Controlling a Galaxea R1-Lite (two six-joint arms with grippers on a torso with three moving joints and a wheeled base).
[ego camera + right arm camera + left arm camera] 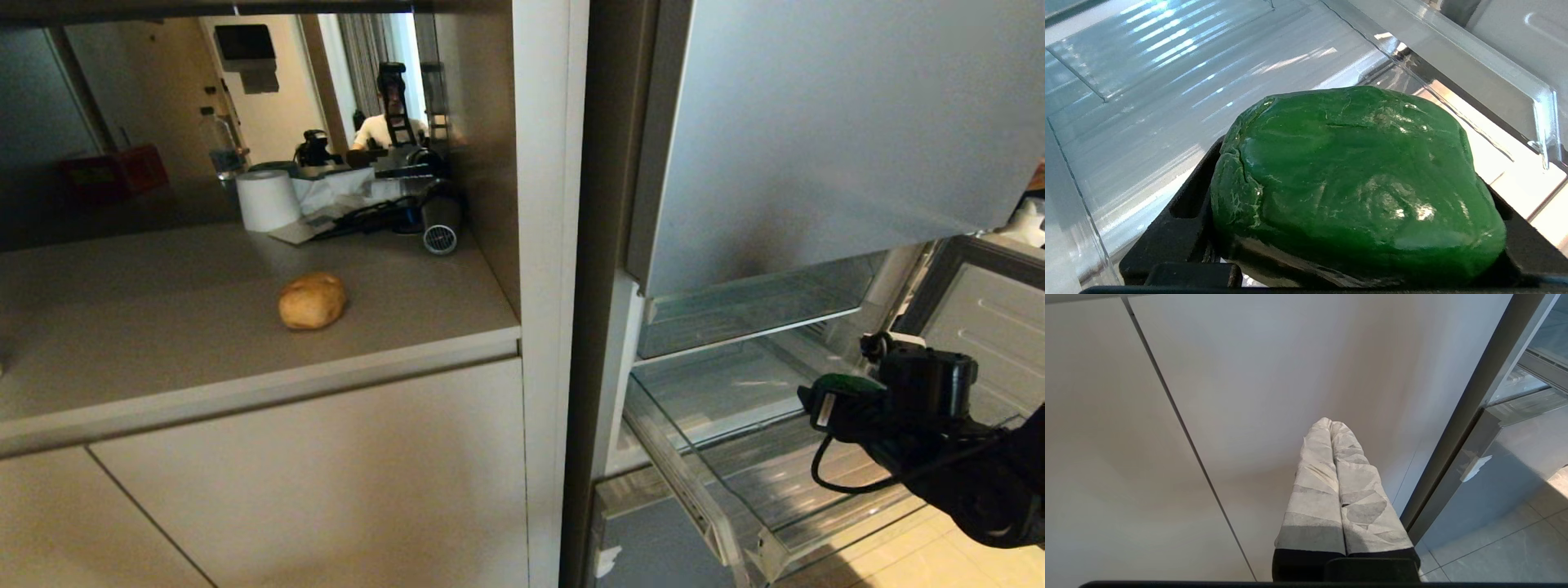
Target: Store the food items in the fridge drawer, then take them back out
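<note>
A glossy green bell pepper (1355, 179) sits between the black fingers of my right gripper (833, 406), which is shut on it. The gripper hangs over the pulled-out fridge drawer, above its clear ribbed-bottom bin (1167, 102); the bin's rim (694, 482) runs out towards me in the head view. Of the pepper (845, 384) only a green sliver shows there. The tan-brown rounded lump (312, 300) lies alone on the grey counter (163, 367) to the left. My left gripper (1331, 422) is parked low before a cabinet front, its tape-wrapped fingers (1314, 490) pressed together.
The tall grey top door (816, 122) hangs above the drawer. A white inner panel (988, 327) stands just right of the gripper. A paper roll (268, 200) and dark clutter (400, 212) sit at the counter's back. A white post (551, 286) separates counter and fridge.
</note>
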